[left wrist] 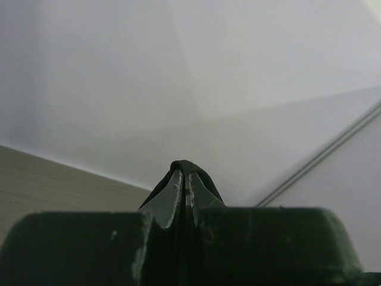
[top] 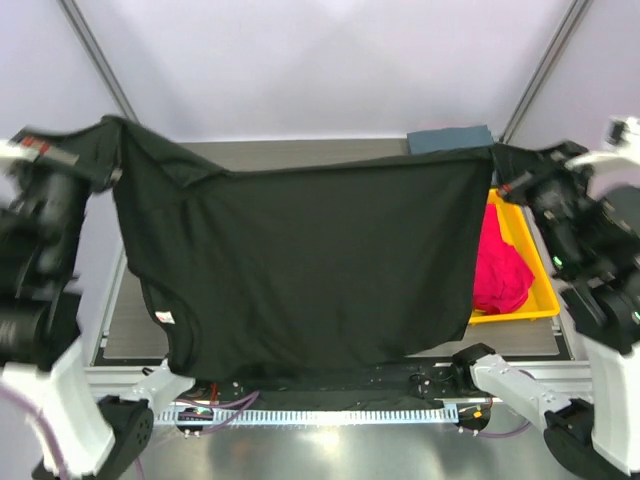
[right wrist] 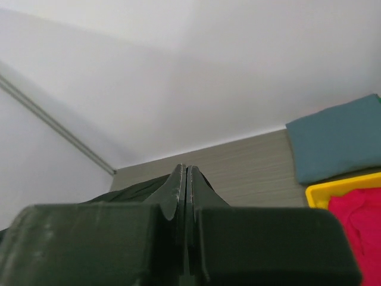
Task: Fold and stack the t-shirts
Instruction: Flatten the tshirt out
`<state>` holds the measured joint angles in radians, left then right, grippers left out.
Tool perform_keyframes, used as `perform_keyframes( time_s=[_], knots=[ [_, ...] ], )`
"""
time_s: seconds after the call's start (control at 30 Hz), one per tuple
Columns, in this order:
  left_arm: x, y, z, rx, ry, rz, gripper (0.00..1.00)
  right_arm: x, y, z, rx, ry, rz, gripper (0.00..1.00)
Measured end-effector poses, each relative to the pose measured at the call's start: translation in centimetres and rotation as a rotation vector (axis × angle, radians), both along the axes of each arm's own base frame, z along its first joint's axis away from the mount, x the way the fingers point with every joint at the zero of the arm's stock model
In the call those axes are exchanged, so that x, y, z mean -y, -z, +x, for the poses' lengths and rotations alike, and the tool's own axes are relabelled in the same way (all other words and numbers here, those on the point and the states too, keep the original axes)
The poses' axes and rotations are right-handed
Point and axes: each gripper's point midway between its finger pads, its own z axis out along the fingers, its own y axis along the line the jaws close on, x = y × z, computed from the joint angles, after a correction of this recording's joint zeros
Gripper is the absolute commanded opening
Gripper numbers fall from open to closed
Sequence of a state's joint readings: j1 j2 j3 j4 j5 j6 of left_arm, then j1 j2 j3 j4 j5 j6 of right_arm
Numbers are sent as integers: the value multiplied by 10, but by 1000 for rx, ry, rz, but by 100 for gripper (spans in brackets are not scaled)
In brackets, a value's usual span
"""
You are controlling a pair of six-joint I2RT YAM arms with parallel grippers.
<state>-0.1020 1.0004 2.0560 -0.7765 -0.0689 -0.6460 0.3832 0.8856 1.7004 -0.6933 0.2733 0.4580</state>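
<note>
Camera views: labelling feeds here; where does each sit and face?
Top external: above, behind the bases, looking down at the table; both arms show, stretching the black t-shirt.
Left wrist: looks along the shut left gripper, pinching that shirt, toward the white wall.
Right wrist: along the shut right gripper toward the grey-blue t-shirt and yellow tray.
Shared: top and right wrist both show that tray.

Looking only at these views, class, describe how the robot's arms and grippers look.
The left arm and right arm have bulky black joints on white lower links, with thin purple cables by their bases. The left gripper and right gripper are dark blocky bodies ending in two tapered fingers; the left's show pale scuffs.
</note>
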Motion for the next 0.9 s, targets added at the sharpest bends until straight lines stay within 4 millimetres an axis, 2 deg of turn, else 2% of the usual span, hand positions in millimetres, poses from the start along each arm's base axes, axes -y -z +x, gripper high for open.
perform_keyframes(
  time_s=[0.1,0.13,0.23,0.33,0.4,0.47,0.53,0.7,0.83,0.9],
  knots=[
    [1,36,76,-135,-36,51,0,-8,21,47,-69,53,-57,1],
    [2,55,101,-182,-44,69,0,-14,38,69,-111,68,-88,1],
    [6,138,169,-375,-51,134,0,-28,99,119,-238,84,-169,1],
    [10,238,217,-592,-40,202,0,-44,200,164,-412,54,-246,1],
    [10,286,237,-695,-33,239,0,-47,272,182,-540,37,-280,1],
    [11,320,257,-754,-23,257,0,-45,324,196,-631,30,-281,1],
    [11,353,280,-801,-1,253,0,-42,358,218,-674,21,-247,1],
    [10,435,332,-930,78,188,0,-40,422,283,-714,-81,-118,1],
    [9,486,377,-984,136,108,0,-37,461,324,-733,-143,-50,1],
    [10,499,394,-990,159,71,0,-38,473,340,-730,-167,-32,1]
  ],
)
